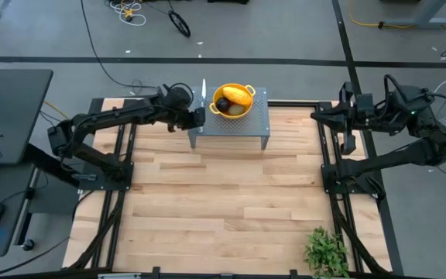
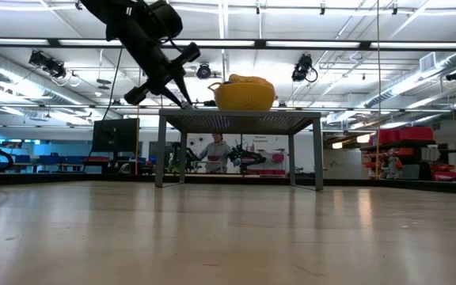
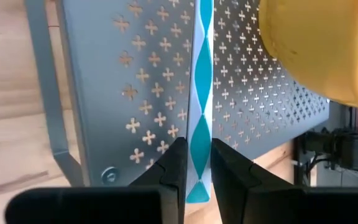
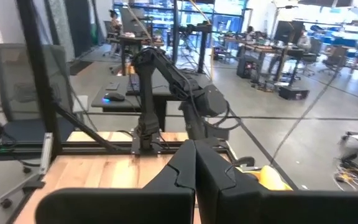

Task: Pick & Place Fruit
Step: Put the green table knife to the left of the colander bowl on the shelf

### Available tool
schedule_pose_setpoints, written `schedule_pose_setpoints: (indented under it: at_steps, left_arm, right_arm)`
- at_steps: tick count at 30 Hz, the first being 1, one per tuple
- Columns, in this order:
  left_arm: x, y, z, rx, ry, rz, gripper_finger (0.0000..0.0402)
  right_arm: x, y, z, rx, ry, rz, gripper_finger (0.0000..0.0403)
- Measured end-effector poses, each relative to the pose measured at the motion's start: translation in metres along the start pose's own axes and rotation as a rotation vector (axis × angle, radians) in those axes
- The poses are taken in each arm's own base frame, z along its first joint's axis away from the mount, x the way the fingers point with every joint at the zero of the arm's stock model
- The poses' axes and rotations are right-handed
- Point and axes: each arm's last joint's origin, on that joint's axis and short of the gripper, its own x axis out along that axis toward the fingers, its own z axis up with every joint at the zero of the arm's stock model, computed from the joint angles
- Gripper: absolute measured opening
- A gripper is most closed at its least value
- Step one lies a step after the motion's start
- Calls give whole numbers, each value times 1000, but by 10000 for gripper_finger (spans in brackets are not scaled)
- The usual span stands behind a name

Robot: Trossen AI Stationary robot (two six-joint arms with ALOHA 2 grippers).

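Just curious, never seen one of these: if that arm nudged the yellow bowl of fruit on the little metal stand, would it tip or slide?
The yellow bowl looks wide and low, so probably slides rather than tips. The perforated metal stand seems smooth, offering little grip.

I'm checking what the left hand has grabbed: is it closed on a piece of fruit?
No. In the left wrist view the left hand is closed on the teal-patterned knife lying on the perforated metal stand.
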Motion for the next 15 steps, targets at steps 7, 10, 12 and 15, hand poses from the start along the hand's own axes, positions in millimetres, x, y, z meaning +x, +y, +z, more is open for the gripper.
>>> schedule_pose_setpoints:
  at_steps: [7, 10, 12, 15]
  left_arm:
    - [0, 1, 2, -8, 3, 1, 59]
    - [0, 1, 2, 8, 1, -3, 59]
    - [0, 1, 2, 24, 0, -3, 60]
    - [0, 1, 2, 27, 1, -2, 67]
  right_arm:
    - [1, 0, 0, 0, 4, -16, 0]
    - [2, 0, 0, 0, 5, -15, 0]
    - [2, 0, 0, 0, 5, -15, 0]
    - [2, 0, 0, 0, 5, -15, 0]
